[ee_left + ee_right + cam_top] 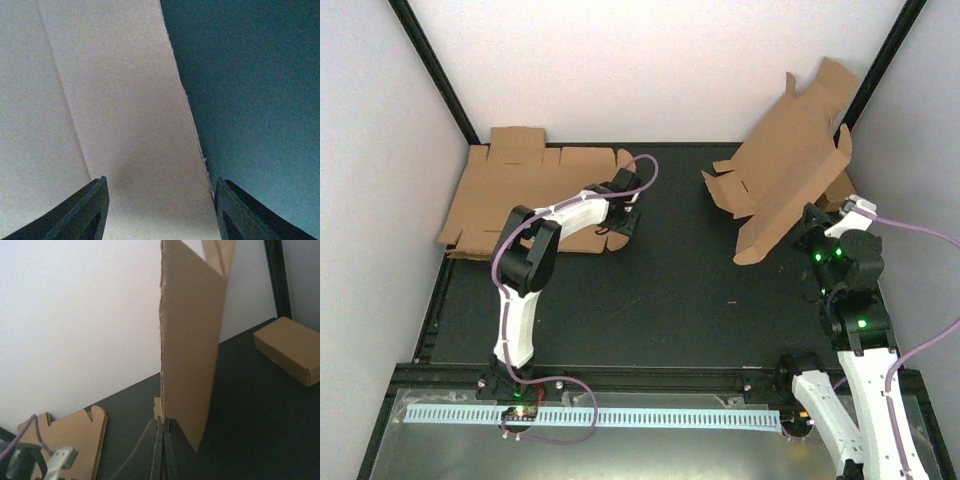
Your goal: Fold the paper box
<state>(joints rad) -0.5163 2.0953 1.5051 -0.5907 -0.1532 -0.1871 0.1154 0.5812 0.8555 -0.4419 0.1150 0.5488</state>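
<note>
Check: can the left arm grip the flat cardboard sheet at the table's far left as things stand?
Probably yes. The left gripper hangs open right over the right edge of the flat cardboard sheet, one finger above cardboard, the other above the dark table, nothing between. Flat on the table, it may resist pinching.

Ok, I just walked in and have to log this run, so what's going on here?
Two robot arms are working with cardboard. The right claw is shut on an edge of the unfolded paper box, holding it raised and tilted over the right side of the black table; no folds are made yet. The left claw is open, poised over the edge of a flat cardboard sheet lying at the back left. A small closed brown box sits on the right.
</note>
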